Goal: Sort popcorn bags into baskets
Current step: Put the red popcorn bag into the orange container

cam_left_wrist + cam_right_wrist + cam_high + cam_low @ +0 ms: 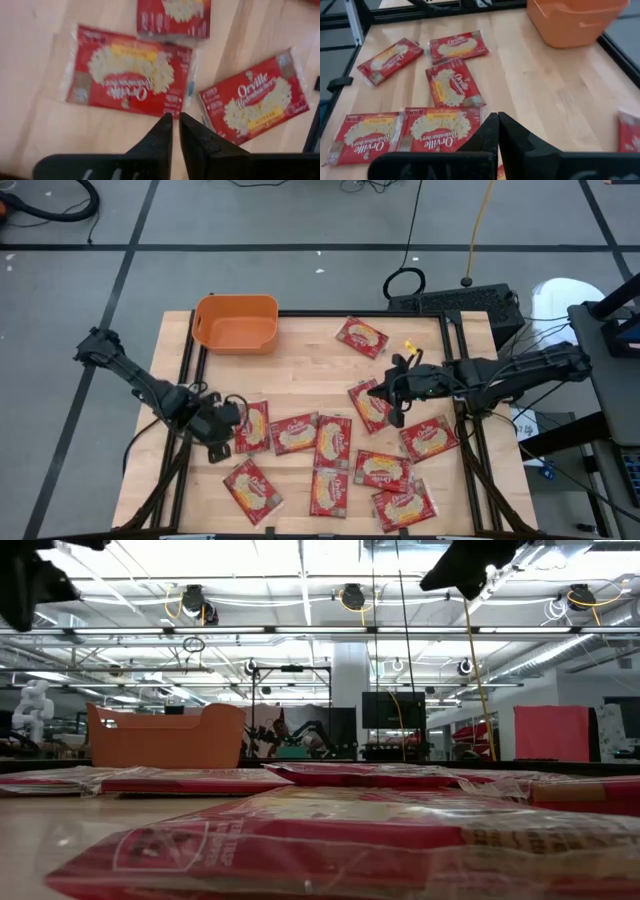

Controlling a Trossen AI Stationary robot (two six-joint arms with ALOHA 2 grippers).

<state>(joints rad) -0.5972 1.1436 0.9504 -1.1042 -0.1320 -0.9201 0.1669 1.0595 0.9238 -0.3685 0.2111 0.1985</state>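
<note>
The orange basket (236,323) stands on the wooden table at the far left and also shows in the right wrist view (575,20) and the low view (165,735). Several red popcorn bags lie flat on the wood, one alone at the far side (362,337) and the others across the near half (333,442). My left gripper (232,416) hangs shut, pointing down, above the left end of the row, just beside a bag (130,70). My right gripper (380,392) is shut, slanting down toward the table's left over another bag (370,408). Neither holds anything.
Bare wood (300,375) lies between the basket and the bags. Black frame rails (185,360) run along the table's left and right sides. A black box with cables (455,300) sits just beyond the far right corner.
</note>
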